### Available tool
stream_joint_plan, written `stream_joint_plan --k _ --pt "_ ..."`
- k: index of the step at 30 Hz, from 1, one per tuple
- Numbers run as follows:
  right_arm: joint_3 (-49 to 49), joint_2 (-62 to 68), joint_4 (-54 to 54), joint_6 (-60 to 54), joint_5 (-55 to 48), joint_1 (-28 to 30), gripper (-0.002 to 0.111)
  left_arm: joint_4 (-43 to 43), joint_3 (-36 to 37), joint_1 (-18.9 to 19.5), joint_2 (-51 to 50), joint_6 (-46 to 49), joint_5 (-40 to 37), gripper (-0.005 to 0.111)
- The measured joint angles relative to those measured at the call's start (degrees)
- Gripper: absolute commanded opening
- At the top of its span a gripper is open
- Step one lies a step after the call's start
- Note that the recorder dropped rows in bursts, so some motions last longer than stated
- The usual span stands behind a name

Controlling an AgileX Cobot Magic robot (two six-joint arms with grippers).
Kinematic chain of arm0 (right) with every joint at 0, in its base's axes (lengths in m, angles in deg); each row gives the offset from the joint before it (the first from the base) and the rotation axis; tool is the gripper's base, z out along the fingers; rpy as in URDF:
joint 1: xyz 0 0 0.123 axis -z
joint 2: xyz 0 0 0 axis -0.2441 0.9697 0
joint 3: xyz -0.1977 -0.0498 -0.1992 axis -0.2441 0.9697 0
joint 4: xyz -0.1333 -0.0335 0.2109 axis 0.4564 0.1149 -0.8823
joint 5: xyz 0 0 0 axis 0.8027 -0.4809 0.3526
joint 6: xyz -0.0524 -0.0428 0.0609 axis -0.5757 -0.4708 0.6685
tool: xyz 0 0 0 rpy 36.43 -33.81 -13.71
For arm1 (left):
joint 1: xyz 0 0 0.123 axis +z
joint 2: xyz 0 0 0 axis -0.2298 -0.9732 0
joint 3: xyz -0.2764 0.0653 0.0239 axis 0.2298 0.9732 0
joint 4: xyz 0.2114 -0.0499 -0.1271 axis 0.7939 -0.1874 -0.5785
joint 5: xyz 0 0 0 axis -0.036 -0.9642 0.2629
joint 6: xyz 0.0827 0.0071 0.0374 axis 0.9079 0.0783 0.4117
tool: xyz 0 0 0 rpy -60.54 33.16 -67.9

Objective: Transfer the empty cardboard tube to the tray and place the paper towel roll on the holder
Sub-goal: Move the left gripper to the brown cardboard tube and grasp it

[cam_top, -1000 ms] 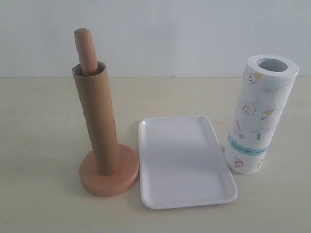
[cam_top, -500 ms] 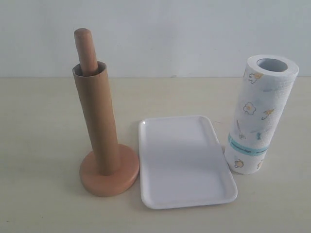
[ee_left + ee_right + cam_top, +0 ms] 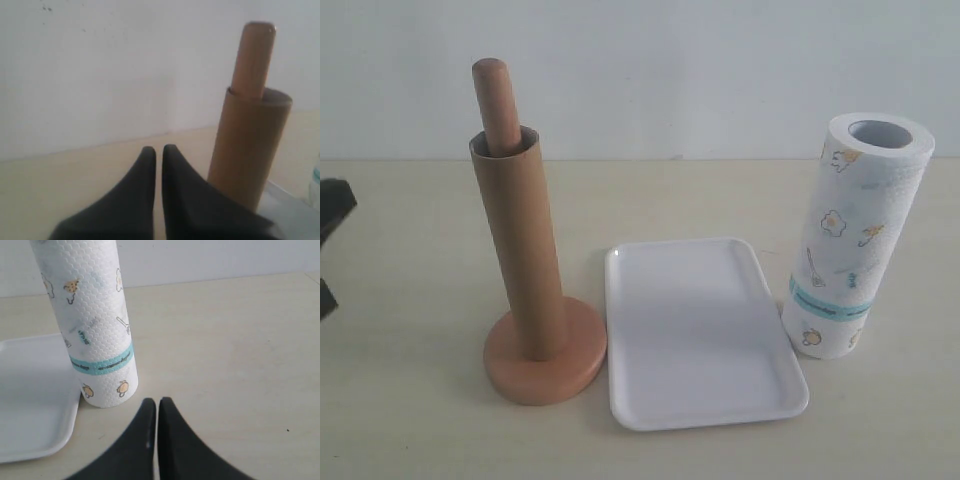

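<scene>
1. Nothing is done yet: the empty cardboard tube (image 3: 518,250) sits sleeved over the wooden holder (image 3: 545,365), whose rounded post top pokes out above it
2. The white tray (image 3: 695,330) has nothing on it; the paper towel roll (image 3: 850,240) stands upright on the table just beside its edge
3. The left gripper (image 3: 158,150), near the tube, has its fingers pressed together on nothing; the right gripper (image 3: 152,402), near the roll, is likewise closed and empty-handed
4. Both steps are left, I'd say: tube off first, then roll on
</scene>
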State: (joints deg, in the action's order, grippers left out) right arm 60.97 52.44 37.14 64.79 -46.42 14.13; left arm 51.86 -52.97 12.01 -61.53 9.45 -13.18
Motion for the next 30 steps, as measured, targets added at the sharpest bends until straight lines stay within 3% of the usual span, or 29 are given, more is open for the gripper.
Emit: stream_joint_plan --k 5,7,10,11,13,30 --pt "0.0 0.0 0.0 0.0 0.0 0.0 0.001 10.9 1.6 0.0 -11.6 0.0 8.2 0.004" --pt "0.0 0.0 0.0 0.0 0.0 0.0 0.001 15.9 0.0 0.0 -16.6 -1.1 9.0 0.012" --pt "0.0 0.0 0.0 0.0 0.0 0.0 0.001 19.7 -0.7 0.0 -23.3 1.6 15.0 0.063" --pt "0.0 0.0 0.0 0.0 0.0 0.0 0.001 20.1 -0.7 0.0 -24.8 3.2 16.7 0.087" --pt "0.0 0.0 0.0 0.0 0.0 0.0 0.001 20.1 -1.1 0.0 -27.6 5.6 19.3 0.1" --pt "0.0 0.0 0.0 0.0 0.0 0.0 0.001 20.2 -12.8 0.0 -36.4 5.8 20.4 0.101"
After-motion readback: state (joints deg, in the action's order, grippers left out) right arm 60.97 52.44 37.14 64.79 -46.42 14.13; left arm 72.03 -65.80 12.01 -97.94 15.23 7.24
